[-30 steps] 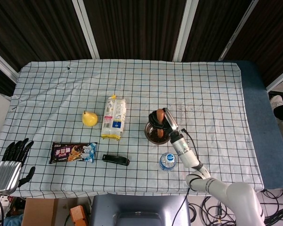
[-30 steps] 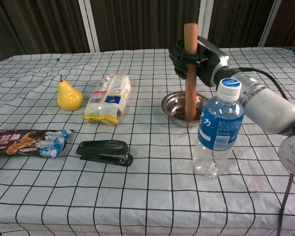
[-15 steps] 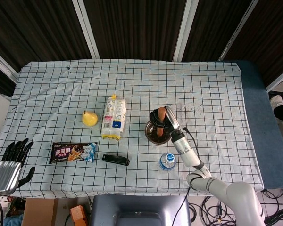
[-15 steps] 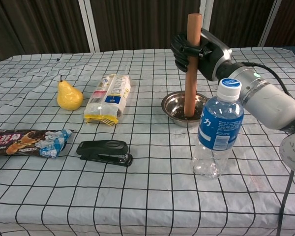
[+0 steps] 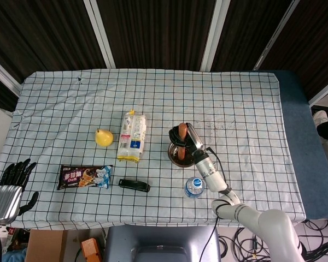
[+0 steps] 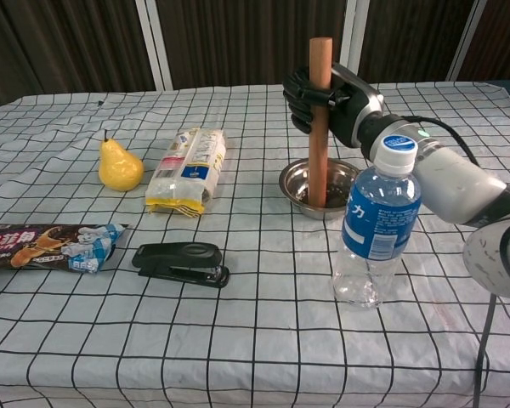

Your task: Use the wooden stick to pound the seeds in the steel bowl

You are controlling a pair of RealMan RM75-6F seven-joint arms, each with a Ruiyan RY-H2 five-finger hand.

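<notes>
Gripping the wooden stick (image 6: 320, 119) upright in the steel bowl (image 6: 299, 184), right hand (image 6: 325, 95) wrapped around its upper part.

Standing nearest, a water bottle (image 6: 377, 223) just in front of the bowl on the checked surface (image 6: 238, 340); lying to its left, a black stapler (image 6: 181, 263) and a snack wrapper (image 6: 47, 245). Resting farther back, a pear (image 6: 119, 166) and a packet (image 6: 188, 170) side by side. Dipping into the bowl, the stick's lower end (seeds hard to make out). Hanging off the surface's near-left corner, left hand (image 5: 10, 188), fingers apart, holding nothing.
</notes>
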